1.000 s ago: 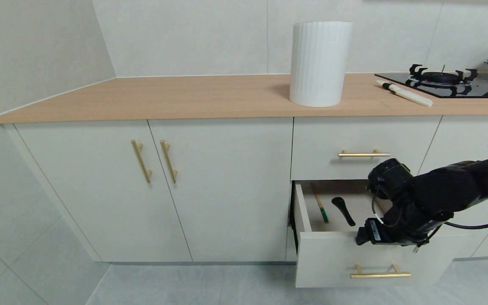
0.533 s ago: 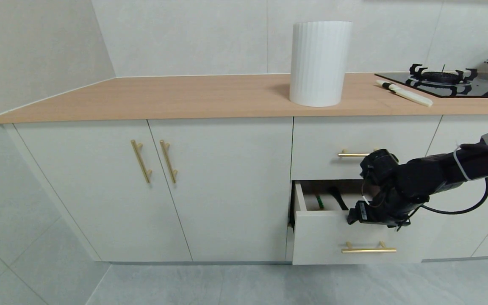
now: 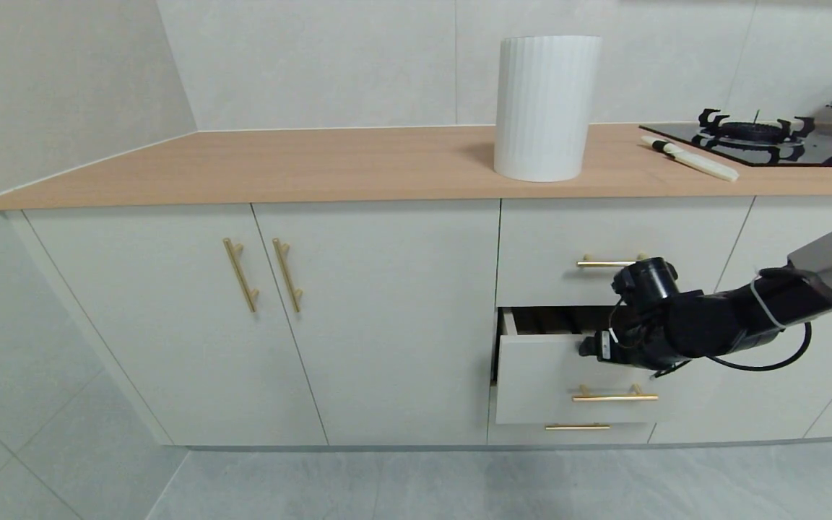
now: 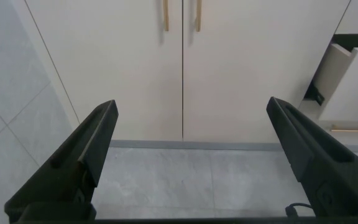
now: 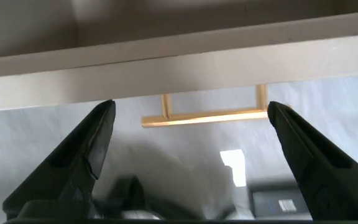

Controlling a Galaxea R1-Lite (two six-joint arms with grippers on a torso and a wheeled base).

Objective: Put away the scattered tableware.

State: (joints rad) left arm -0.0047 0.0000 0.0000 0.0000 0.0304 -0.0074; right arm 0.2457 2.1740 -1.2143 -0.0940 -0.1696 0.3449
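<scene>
The drawer (image 3: 560, 368) is nearly shut. A second ago it was drawn far out, with chopsticks and a black spoon lying inside; since then it has been pushed in by the right gripper (image 3: 593, 345) until only a dark slit is left at its top. The contents are now hidden behind the front panel. The right fingers (image 5: 86, 162) are spread wide and nothing is held between them; the upper edge of the drawer front is met just ahead of them, and its handle (image 5: 201, 116) is framed between the tips. This batch of tableware is judged to be stowed, with only a short last push needed to close the slit. One piece appears to be left out: a white knife (image 3: 687, 159) is lying on the counter (image 3: 279, 166), well above the right fingers and off to their right, just beside the stove (image 3: 755, 133). A tall white canister (image 3: 546, 108) is stood on the counter above the fingers, apart from the knife. The left gripper (image 4: 190, 106) is held low, its fingers likewise wide apart and empty, with the cabinet doors (image 4: 182, 62) faced ahead of them. Between the right fingers and the knife, the upper drawer handle (image 3: 607, 262) and the overhanging counter edge are judged to need clearing first.
</scene>
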